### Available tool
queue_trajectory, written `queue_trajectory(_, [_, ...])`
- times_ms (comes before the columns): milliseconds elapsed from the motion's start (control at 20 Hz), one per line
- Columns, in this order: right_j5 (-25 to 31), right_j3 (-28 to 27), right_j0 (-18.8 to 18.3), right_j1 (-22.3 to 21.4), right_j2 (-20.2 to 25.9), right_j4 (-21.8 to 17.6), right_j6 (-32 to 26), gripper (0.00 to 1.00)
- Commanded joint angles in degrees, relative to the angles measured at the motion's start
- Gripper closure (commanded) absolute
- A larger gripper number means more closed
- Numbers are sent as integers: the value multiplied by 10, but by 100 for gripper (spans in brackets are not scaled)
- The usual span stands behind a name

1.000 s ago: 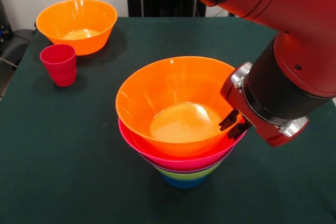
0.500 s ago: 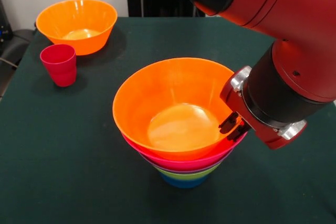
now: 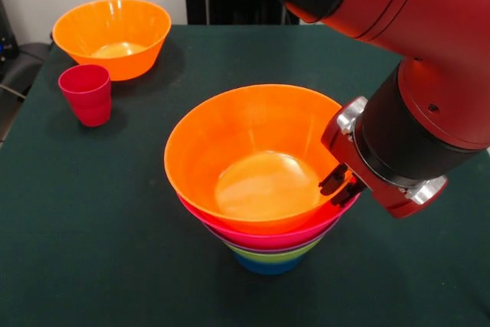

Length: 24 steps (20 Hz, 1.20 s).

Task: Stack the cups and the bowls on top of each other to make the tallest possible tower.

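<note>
The tower (image 3: 264, 254) stands in the middle of the table, a nested stack on a small blue base, with lime green, purple and pink bowls (image 3: 268, 237) showing as rims. A large yellow-orange bowl (image 3: 253, 158) sits on top, leaning a little to the left. My gripper (image 3: 342, 183) is at this bowl's right rim, its jaws shut on the rim. A second large yellow-orange bowl (image 3: 112, 36) stands at the far left. The red ridged cup (image 3: 86, 93) stands upright in front of it. The sky blue cup is out of view.
The red arm (image 3: 413, 59) fills the upper right and hides the table behind it. The dark green table (image 3: 92, 220) ends at the left edge near the red cup.
The top yellow-orange bowl has dropped lower into the pink bowl and shifted a little left, while my gripper has stayed at its right rim. Nothing has moved in the last half second.
</note>
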Motion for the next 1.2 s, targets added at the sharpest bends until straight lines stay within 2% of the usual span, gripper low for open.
queue_trajectory(50, [-7, 9, 2, 0, 13, -13, -101, 100])
queue_trajectory(450, [-3, 7, 2, 1, 6, -4, -98, 100])
queue_trajectory(500, [-4, 6, -1, 1, 1, 1, -99, 0])
queue_trajectory(1200, [5, 6, -1, 3, -5, 10, -91, 0])
